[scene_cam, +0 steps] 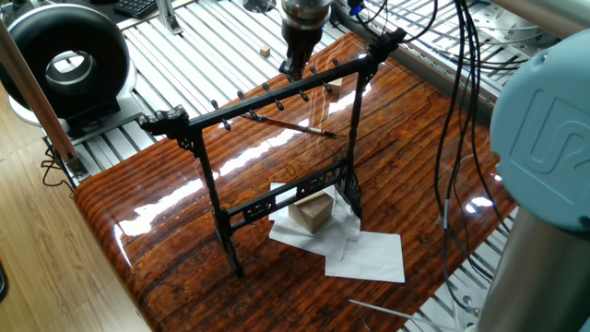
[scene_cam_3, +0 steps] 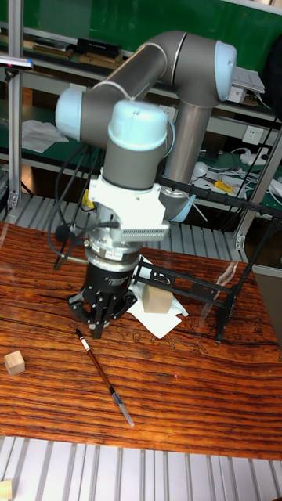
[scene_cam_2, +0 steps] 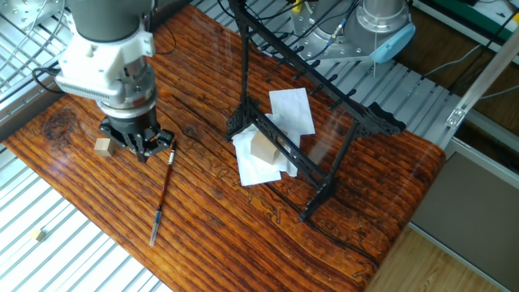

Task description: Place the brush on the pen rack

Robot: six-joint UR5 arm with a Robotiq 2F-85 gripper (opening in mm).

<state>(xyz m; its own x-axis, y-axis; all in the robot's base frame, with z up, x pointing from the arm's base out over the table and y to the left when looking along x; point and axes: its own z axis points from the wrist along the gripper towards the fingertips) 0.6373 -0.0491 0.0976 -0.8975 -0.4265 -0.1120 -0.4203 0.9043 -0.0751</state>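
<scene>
The brush [scene_cam_2: 163, 191] lies flat on the wooden table, a thin reddish-brown stick with a pale end toward the table edge; it also shows as brush [scene_cam_3: 102, 373] and brush [scene_cam: 293, 126]. My gripper [scene_cam_2: 145, 148] points down over the brush's upper end, fingers spread and holding nothing. The same gripper [scene_cam_3: 95, 323] hovers well above the table, and in the first fixed view the gripper [scene_cam: 293, 66] sits behind the rack's top bar. The black pen rack [scene_cam: 267, 96] stands upright mid-table, apart from the brush; pen rack [scene_cam_2: 325, 183], pen rack [scene_cam_3: 226, 314].
A wooden block [scene_cam_2: 261, 150] rests on white papers [scene_cam: 365, 254] under the rack. A small wooden cube [scene_cam_2: 102, 146] lies just left of the gripper. Cables [scene_cam: 454, 111] hang at the right. A black round device [scene_cam: 64, 57] stands off the table.
</scene>
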